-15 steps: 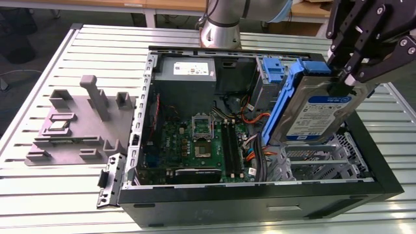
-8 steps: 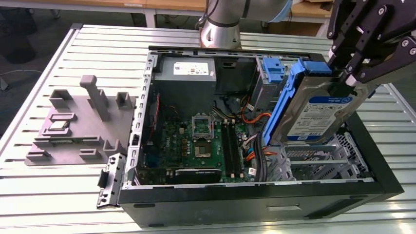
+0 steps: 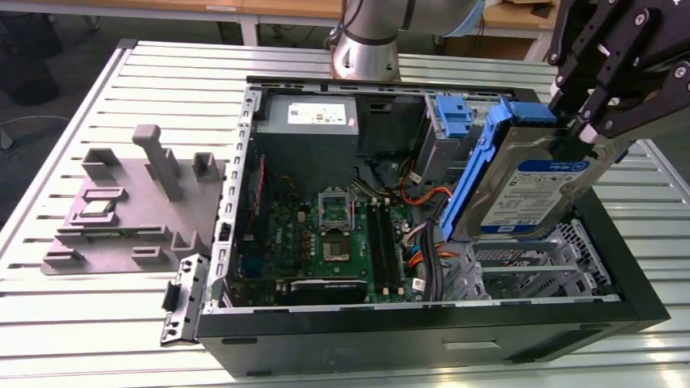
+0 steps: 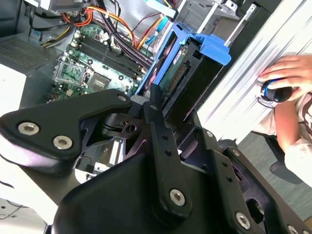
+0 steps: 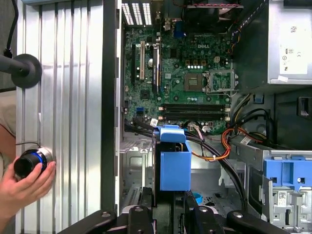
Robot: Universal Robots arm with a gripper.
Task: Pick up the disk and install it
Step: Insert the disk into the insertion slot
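The disk point(image 3: 531, 187), a silver-grey drive with a blue-and-white label in a blue carrier point(image 3: 487, 153), hangs tilted on edge above the metal drive cage point(image 3: 528, 263) at the exterior view's right side of the open computer case. My gripper point(image 3: 571, 133) is shut on the disk's upper end. In the second wrist view the disk's dark edge and blue carrier point(image 4: 195, 53) stick out beyond the black fingers point(image 4: 156, 117). In the first wrist view the blue carrier point(image 5: 174, 163) hangs over the cage floor, close to the black and orange cables.
The case point(image 3: 431, 331) holds a green motherboard point(image 3: 323, 234), a grey power supply point(image 3: 313, 117) and a bare blue bracket point(image 3: 453, 113). A grey fixture point(image 3: 129, 202) lies on the slatted table at the exterior view's left. A person's hand point(image 5: 24, 187) rests on a knob beside the case.
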